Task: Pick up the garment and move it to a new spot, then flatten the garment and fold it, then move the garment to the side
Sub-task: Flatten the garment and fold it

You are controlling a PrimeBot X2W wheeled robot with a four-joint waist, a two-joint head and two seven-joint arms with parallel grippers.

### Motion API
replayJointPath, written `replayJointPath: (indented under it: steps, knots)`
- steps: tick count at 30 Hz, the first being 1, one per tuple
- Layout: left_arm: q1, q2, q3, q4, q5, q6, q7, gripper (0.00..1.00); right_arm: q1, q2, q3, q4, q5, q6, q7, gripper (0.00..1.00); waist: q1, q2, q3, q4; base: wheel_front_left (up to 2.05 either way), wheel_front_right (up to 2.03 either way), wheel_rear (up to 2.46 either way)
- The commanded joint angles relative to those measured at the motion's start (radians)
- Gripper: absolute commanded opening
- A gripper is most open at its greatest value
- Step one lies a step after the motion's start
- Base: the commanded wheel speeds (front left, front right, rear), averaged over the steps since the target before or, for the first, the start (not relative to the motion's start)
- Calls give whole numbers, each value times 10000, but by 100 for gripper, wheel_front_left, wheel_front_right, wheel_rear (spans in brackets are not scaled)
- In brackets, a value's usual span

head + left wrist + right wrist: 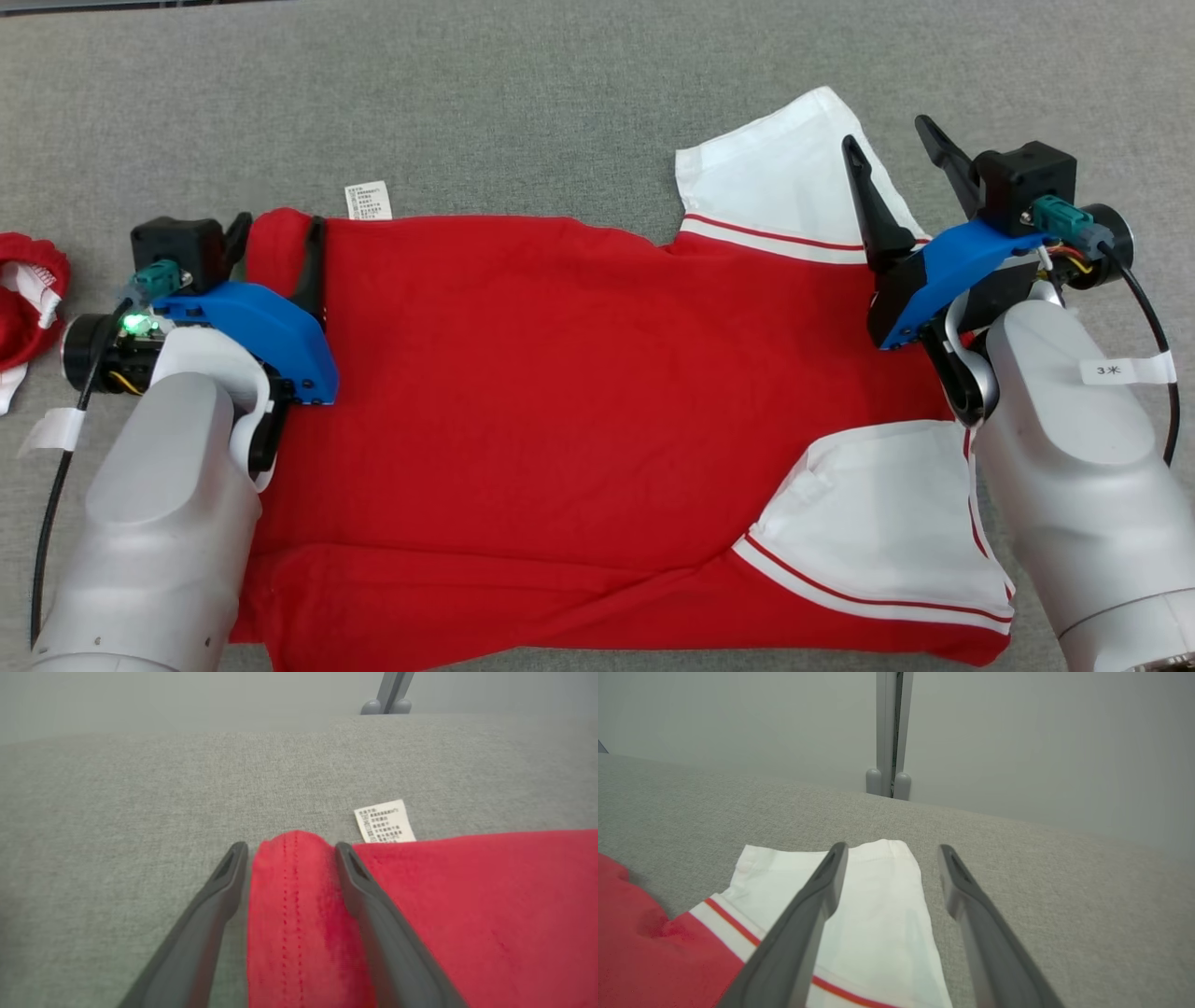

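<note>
Left forearm (159, 523) and right forearm (1074, 448), pale, enter from the lower corners of the head view. Desk (560, 93): grey, cloth-covered. Shirt (579, 392): red, spread flat across the desk's middle, hem at the robot's left, white sleeves (784, 177) at its right. Left jaws: released, spread astride the hem's far corner, with fabric between them. Right jaws: released, spread above the far sleeve. Red cloth (28, 289): bunched at the left edge. Label (368, 200): white, at the shirt's far edge.

Bright even light, soft faint shadows, wrist views blurred close-up
</note>
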Motion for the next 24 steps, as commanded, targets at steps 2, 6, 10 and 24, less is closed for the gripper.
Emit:
replayJointPath:
  steps: [2,6,10,24]
  knots:
    - [-217,6,-193,210,-217,-16,-38,100,-247,-60,98,240,71,3,-120,100,0,-1,55,-3,0,0,0]
    - [-276,26,-526,519,-469,-17,-142,100,-384,-71,256,551,131,3,-235,100,0,-1,110,-22,0,0,0]
    - [-303,6,-830,806,-721,-17,-217,0,-440,-127,358,864,200,3,-304,100,0,-1,100,-9,0,0,0]
    - [-645,-168,-1877,-196,-1646,-16,-1225,0,-2256,-726,645,2097,192,3,970,100,0,-1,543,772,0,0,0]
